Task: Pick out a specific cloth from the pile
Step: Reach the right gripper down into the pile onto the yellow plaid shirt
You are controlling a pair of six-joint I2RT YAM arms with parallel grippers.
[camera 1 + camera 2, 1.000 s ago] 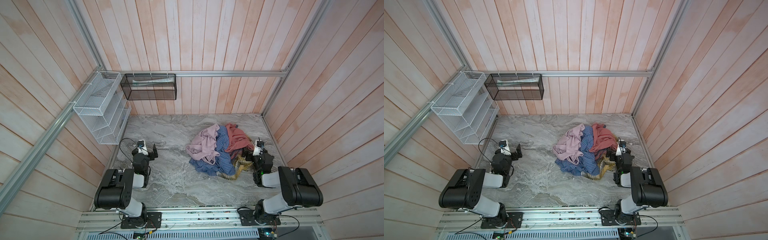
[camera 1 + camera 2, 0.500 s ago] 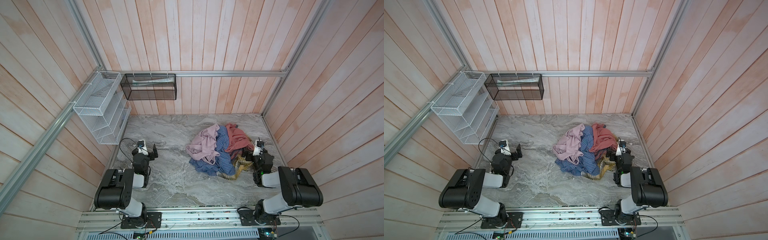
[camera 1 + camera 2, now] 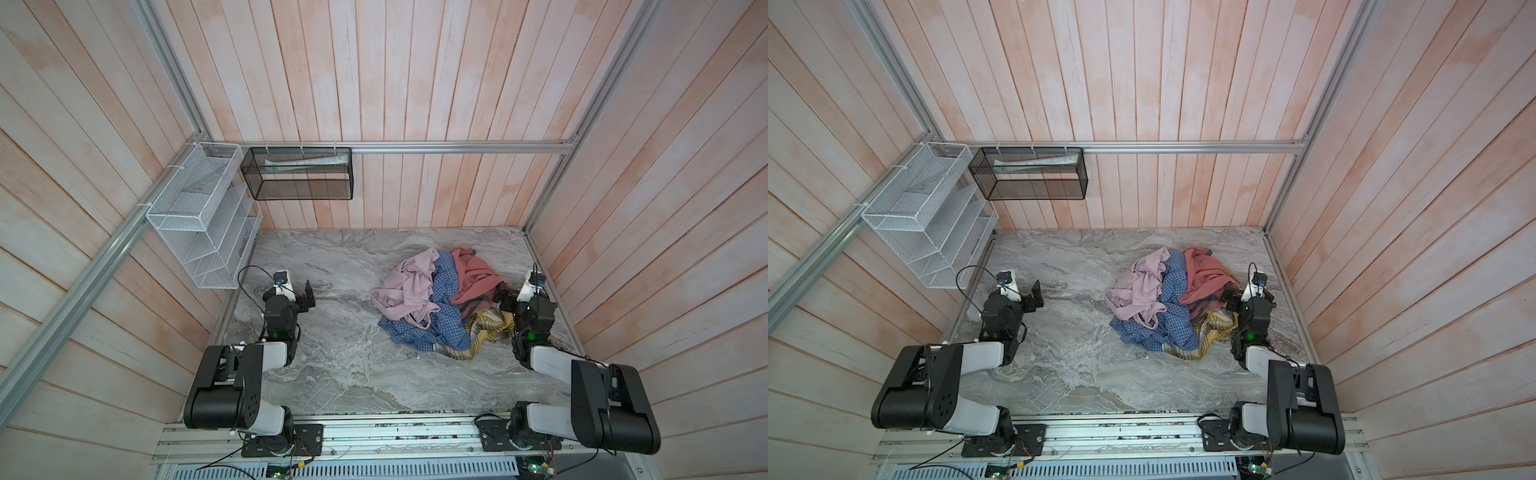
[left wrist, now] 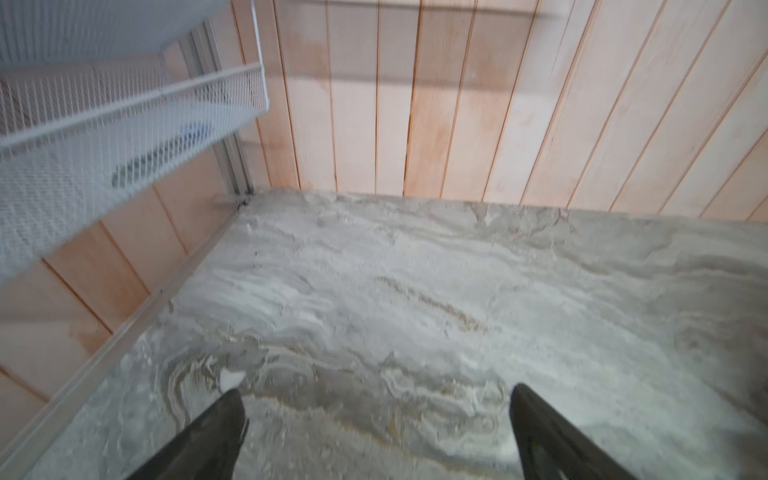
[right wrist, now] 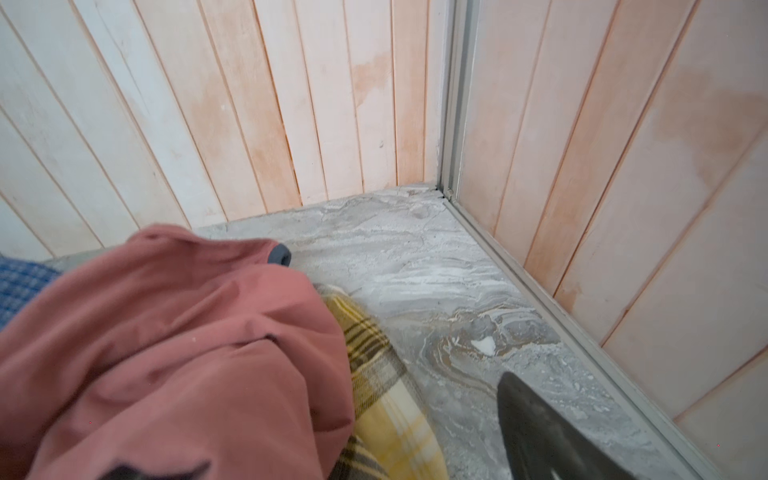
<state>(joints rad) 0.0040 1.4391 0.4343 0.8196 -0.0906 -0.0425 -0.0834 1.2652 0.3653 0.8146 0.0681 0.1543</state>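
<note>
Two grippers: moved since a second ago, we note.
Left gripper: fingers apart.
Right gripper: fingers apart.
Cloth: unshifted, partly under pile.

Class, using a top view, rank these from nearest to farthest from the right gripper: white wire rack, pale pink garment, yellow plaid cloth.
1. yellow plaid cloth, right beside the right gripper.
2. pale pink garment, farther left.
3. white wire rack, hung at far left.

My right pincer stood with jaws spread at the right edge of the pile, centre-right of frame, just above the cloth.
</note>
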